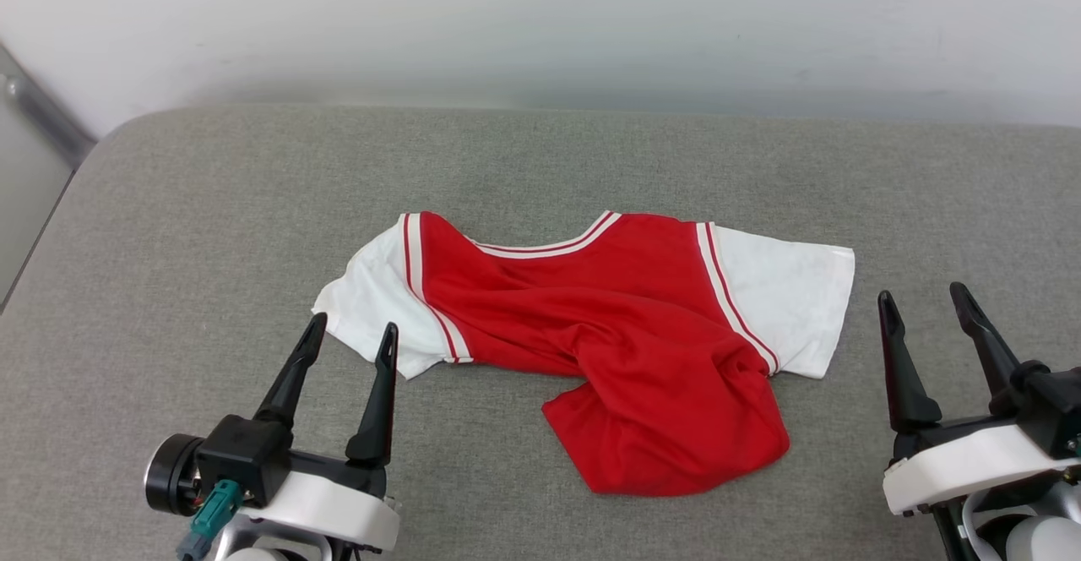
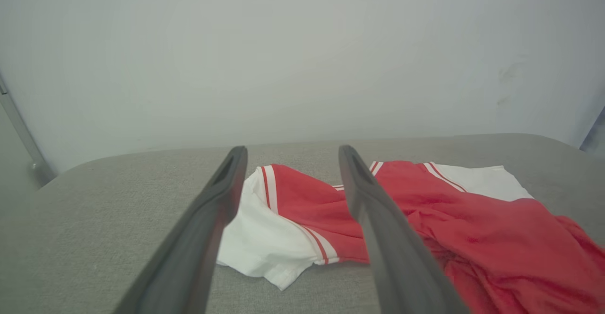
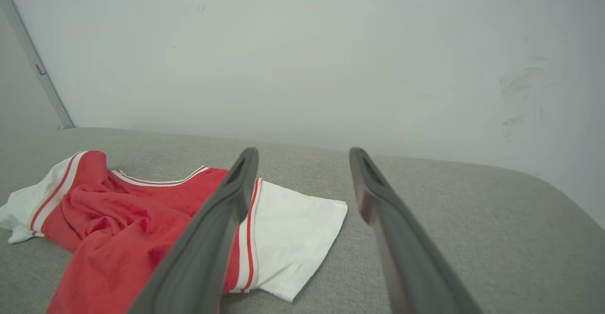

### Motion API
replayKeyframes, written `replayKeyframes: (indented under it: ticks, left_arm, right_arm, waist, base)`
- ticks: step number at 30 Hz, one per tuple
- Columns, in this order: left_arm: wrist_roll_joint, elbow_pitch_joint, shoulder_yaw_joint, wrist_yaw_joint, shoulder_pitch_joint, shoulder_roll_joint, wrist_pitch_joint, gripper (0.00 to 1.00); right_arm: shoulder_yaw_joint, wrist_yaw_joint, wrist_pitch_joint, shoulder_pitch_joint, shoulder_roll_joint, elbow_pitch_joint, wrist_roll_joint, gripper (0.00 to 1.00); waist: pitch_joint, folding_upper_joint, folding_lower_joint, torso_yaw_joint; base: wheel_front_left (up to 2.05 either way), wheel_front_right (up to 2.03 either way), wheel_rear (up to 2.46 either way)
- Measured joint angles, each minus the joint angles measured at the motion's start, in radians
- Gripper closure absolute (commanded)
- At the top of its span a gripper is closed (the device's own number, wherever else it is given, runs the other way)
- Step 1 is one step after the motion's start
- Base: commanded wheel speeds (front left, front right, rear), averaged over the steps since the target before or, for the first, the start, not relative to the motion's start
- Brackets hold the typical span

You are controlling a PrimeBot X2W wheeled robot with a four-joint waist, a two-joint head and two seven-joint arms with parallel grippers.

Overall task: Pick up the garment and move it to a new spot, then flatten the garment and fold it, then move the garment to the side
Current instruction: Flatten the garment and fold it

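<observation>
The shirt [image 1: 625, 333] is red with white sleeves and red-white striped trim at neck and sleeve seams. The worktop [image 1: 211, 206] is grey weave; the wall [image 1: 540, 20] off-white.

Head view: set high, tilted forward and down over the grey tabletop [image 1: 211, 206], with a pale wall [image 1: 540, 20] across the top. The left end effector [image 1: 355, 323] sits lower left and the right end effector [image 1: 920, 291] lower right.

Left wrist view: low and close to the surface, facing the wall, with the garment [image 2: 472, 219] near ahead and to its right.

Right wrist view: same low stance (garment ahead-left).

All three views share the garment, the tabletop's far edge and the wall.
</observation>
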Motion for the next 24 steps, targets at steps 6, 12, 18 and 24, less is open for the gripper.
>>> replayKeyframes:
  ticks: [6, 12, 18, 24]
  left_arm:
    - [0.029, 0.009, 0.007, -0.027, 0.002, -0.007, -0.001, 0.0]
    - [0.045, 0.018, 0.009, -0.045, -0.008, -0.039, -0.001, 0.0]
    - [0.061, 0.033, 0.02, -0.069, -0.026, -0.065, -0.001, 0.0]
    - [0.07, 0.048, 0.038, -0.089, -0.037, -0.088, -0.001, 0.0]
  right_arm:
    - [0.068, 0.0, 0.069, 0.003, -0.037, -0.015, 0.02, 0.0]
    - [0.274, 0.0, 0.369, -0.014, -0.169, -0.062, 0.122, 0.0]
    - [0.412, 0.0, 0.639, -0.108, -0.25, -0.051, 0.189, 0.0]
    - [0.481, 0.0, 0.773, -0.177, -0.273, 0.07, 0.189, 0.0]
  waist:
    - [0.004, 0.0, 0.0, 0.005]
    - [0.026, 0.0, 0.0, 0.026]
    - [0.047, 0.0, 0.0, 0.068]
    - [0.064, 0.0, 0.0, 0.118]
  base:
    - [0.0, 0.0, 0.0]
    - [0.0, 0.0, 0.0]
    - [0.0, 0.0, 0.0]
    - [0.0, 0.0, 0.0]
